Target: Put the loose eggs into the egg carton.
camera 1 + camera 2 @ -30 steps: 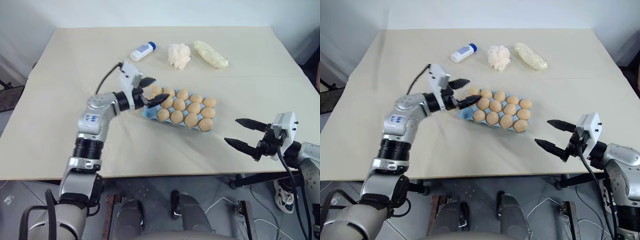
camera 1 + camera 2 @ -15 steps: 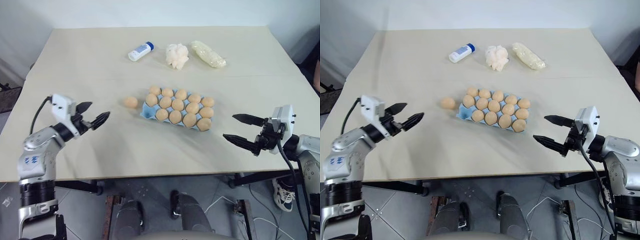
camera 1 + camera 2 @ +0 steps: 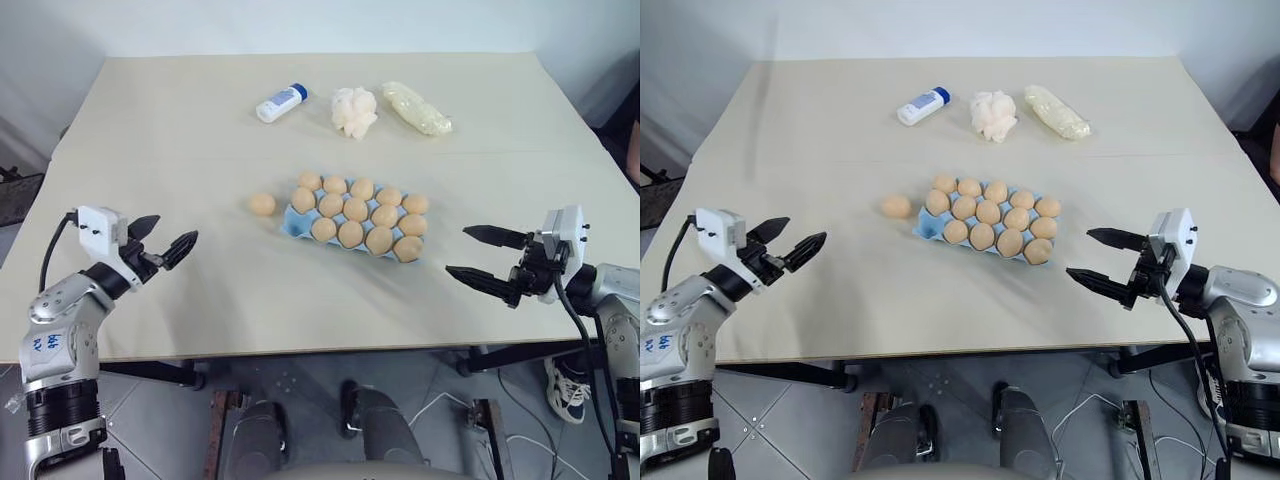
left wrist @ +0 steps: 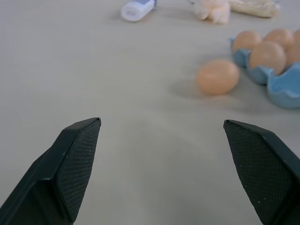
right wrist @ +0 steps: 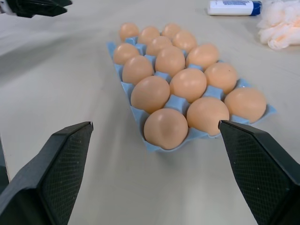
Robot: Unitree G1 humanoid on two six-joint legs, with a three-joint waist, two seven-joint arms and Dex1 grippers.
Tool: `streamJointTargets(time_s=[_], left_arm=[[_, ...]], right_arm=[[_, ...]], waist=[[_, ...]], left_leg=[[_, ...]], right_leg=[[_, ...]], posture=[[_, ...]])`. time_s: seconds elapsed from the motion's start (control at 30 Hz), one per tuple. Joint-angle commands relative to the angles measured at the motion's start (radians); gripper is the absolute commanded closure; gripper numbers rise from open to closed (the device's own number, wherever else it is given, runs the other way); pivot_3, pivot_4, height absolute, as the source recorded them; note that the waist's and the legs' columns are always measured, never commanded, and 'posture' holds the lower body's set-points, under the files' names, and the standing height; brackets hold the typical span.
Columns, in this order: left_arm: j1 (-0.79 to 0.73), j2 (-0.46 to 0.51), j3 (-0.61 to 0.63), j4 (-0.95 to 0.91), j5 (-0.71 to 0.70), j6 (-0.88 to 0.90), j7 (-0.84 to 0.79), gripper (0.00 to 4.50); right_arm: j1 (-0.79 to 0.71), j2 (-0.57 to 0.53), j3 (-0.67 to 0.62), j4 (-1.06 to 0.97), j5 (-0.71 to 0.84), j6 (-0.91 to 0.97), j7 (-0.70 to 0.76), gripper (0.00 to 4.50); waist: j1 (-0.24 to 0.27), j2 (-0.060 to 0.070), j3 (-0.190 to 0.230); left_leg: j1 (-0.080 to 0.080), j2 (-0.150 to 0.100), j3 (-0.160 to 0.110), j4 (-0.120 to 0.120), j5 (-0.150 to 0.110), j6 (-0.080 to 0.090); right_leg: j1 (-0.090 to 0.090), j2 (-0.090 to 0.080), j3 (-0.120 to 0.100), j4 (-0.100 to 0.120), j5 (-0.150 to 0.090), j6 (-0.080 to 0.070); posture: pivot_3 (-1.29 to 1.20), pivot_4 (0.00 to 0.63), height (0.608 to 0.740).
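Left pincer level, agape, well left of loose egg

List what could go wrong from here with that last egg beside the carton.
1. The loose egg lies free on the flat table; a nudge from the open left gripper could roll it away.
2. The egg carton shows one empty cup at its corner nearest the egg; a lowered egg may knock the seated neighbours.
3. Squeezing too hard could crack the egg.
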Motion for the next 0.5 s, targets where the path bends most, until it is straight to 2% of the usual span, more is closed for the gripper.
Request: streamJointTargets(time_s=[0.03,0.23,0.33,0.5], left_arm=[[-0.099,-0.019,-0.079,0.037,-0.010,-0.023,-0.048,0.03],[-0.317,-0.057,-0.179,0.316,0.055,-0.128,-0.090,0.03],[-0.460,-0.095,-0.232,0.548,0.114,-0.231,-0.108,0.03],[-0.603,-0.137,-0.253,0.825,0.168,-0.341,-0.104,0.03]], right_arm=[[-0.026,-0.013,0.002,-0.001,-0.002,-0.008,0.007,0.00],[-0.030,-0.015,0.005,-0.001,-0.002,-0.008,0.008,0.00],[-0.002,-0.019,-0.009,-0.022,0.002,-0.004,0.001,0.00],[0.035,-0.020,-0.028,-0.051,0.010,0.000,-0.016,0.00]], waist=[[0.002,0.000,0.000],[0.006,0.000,0.000],[0.010,0.000,0.000],[0.013,0.000,0.000]], left_leg=[[0.000,0.000,0.001,0.000,0.000,0.000],[0.000,0.000,0.007,0.000,0.002,0.003],[0.000,0.000,0.006,0.000,0.002,0.004],[-0.001,0.000,0.006,0.000,0.001,0.004]], right_leg=[[0.000,0.000,0.000,0.000,0.000,0.000],[0.000,0.000,0.000,0.000,0.000,0.000],[-0.001,0.000,-0.001,0.002,0.000,0.000],[-0.001,0.000,-0.002,0.001,0.000,0.001]], posture=[[0.00,0.150,0.740],[0.00,0.150,0.740],[0.00,0.150,0.740],[0.00,0.150,0.740]])
